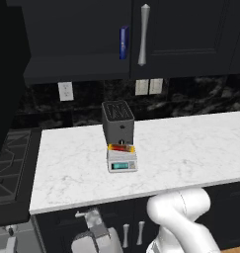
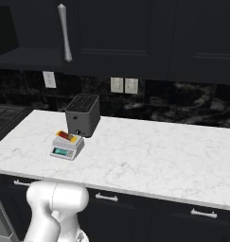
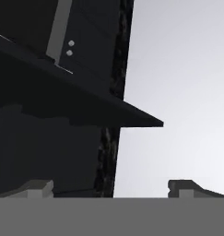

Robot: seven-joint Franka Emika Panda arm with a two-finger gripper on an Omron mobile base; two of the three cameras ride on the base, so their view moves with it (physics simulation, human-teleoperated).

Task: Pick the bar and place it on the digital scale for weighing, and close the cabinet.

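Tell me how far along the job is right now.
Done: the bar lies on the scale, in front of the toaster. In hand: nothing; the open gripper faces the cabinet's front and open door. Left: the left door stands swung open, with a blue box inside, and needs closing.

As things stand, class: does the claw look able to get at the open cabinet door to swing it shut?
Probably yes. The claw is open and holds nothing, since the bar already lies on the digital scale. The open cabinet door juts out left of the counter, with nothing seen barring it.

Bar (image 1: 121, 147) on scale (image 1: 122, 161)
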